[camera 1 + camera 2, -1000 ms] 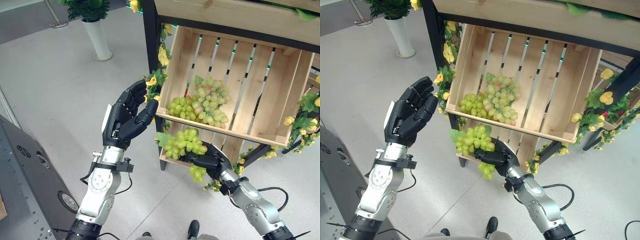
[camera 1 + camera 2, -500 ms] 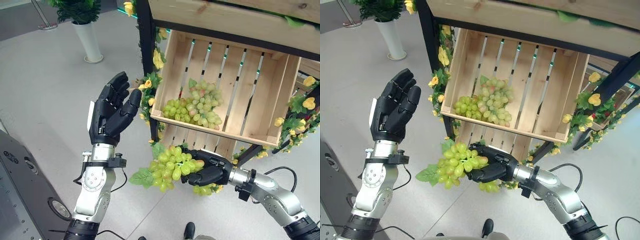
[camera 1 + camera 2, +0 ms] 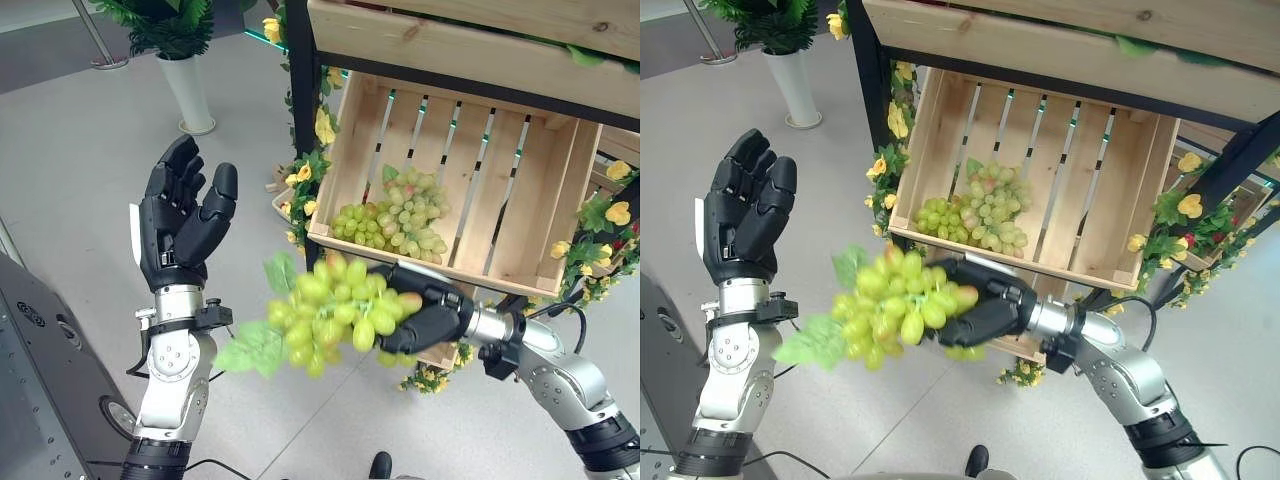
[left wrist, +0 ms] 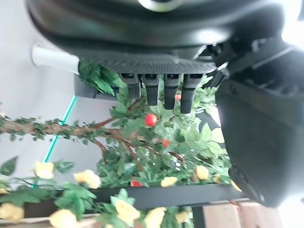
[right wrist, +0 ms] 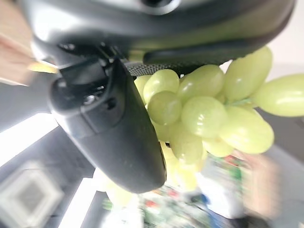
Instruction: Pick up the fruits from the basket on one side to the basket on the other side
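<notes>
The grape bunch, clutched in the right hand's curled fingers, had swung up and left, clear of the lower shelf, hanging in front of the wooden crate; the left hand waited open, palm inward.

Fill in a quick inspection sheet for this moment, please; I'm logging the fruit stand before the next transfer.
Surface: grey floor; no table.
Job's things: green grape bunch in the right hand, held in the air in front of the stand; more grapes lie in the tilted wooden crate.
Clutter: nothing seen.
Hands: right hand curled round the bunch; left hand raised, open, holding nothing.
Cables: black cables looping along both arms.
Surroundings: yellow flowers and leaves on the stand's dark frame; white planter.
</notes>
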{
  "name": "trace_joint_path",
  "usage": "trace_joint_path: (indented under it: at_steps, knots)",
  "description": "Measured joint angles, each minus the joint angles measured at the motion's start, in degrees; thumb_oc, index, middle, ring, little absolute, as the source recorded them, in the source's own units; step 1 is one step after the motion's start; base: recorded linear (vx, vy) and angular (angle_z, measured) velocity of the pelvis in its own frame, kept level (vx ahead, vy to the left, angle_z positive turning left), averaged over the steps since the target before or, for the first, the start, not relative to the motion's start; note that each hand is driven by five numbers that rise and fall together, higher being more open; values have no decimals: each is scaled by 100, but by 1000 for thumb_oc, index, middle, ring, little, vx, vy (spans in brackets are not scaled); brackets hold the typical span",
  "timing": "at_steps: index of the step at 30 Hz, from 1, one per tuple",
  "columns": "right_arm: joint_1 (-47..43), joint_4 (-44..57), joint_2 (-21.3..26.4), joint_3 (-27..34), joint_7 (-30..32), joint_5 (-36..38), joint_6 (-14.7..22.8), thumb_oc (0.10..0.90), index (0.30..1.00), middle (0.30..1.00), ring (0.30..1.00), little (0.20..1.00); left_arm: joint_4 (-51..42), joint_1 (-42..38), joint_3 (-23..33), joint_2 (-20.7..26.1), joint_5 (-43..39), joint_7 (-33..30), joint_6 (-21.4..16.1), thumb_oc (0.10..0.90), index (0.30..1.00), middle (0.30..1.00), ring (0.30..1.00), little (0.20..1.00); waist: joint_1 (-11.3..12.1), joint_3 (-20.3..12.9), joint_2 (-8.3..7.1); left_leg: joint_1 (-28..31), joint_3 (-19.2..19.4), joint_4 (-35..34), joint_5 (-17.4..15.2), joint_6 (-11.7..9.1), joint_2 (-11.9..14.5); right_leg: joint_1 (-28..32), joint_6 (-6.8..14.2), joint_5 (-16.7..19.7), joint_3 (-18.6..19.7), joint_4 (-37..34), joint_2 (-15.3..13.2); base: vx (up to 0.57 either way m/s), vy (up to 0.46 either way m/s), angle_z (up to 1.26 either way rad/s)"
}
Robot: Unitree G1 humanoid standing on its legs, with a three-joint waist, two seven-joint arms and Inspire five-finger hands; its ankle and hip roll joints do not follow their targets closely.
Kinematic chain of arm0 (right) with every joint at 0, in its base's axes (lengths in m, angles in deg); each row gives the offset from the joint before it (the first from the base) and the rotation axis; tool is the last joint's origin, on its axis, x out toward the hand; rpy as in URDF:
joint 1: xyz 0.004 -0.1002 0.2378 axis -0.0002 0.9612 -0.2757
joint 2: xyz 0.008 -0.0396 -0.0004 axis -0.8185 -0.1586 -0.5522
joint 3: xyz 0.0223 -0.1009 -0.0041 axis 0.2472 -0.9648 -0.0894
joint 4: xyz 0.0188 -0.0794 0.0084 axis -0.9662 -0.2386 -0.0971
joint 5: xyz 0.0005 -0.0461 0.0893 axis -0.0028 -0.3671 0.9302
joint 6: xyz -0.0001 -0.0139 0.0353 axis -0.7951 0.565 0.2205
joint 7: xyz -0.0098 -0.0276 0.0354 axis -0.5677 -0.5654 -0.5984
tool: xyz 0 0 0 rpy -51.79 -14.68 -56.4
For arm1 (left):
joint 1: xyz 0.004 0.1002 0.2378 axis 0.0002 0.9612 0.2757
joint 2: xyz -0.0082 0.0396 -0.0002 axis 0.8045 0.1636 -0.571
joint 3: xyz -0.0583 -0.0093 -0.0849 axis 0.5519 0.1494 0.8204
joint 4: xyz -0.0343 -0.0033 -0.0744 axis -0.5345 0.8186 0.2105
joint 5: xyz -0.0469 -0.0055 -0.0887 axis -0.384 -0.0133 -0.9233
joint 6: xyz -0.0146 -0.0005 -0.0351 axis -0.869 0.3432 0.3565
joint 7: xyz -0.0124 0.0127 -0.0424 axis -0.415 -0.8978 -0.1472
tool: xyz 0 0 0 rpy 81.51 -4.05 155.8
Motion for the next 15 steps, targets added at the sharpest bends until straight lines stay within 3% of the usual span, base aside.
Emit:
trace_joint_path:
  at_steps: [4, 10, 15]
  knots:
    - [-263, 178, -405, 298, 1040, 183, 346, 400, 300, 300, 300, 300, 4, 0, -4, -116, 1, -72, 0, 800, 900, 900, 900, 900, 1, -54, 91, 0, 0, -4, 0, 0, -8, 0, 2, 1, 1, 1, -4, 0, 0, 0]
    - [-274, 173, -426, 334, 2233, 532, 554, 400, 300, 300, 300, 300, 5, -3, -12, -139, 1, -246, 1, 800, 900, 900, 900, 900, 2, -88, 150, -1, 1, -4, 0, 0, -3, 1, 3, 3, 1, 1, 1, 0, 0, 0]
    - [-421, 166, -425, 340, 3156, 602, 981, 400, 300, 300, 300, 300, 32, -13, -20, -138, 1, -362, 1, 800, 900, 900, 900, 900, -3, -101, 172, 0, 1, -4, 0, 0, -4, 2, 4, 4, 2, 1, 1, 0, 0, 0]
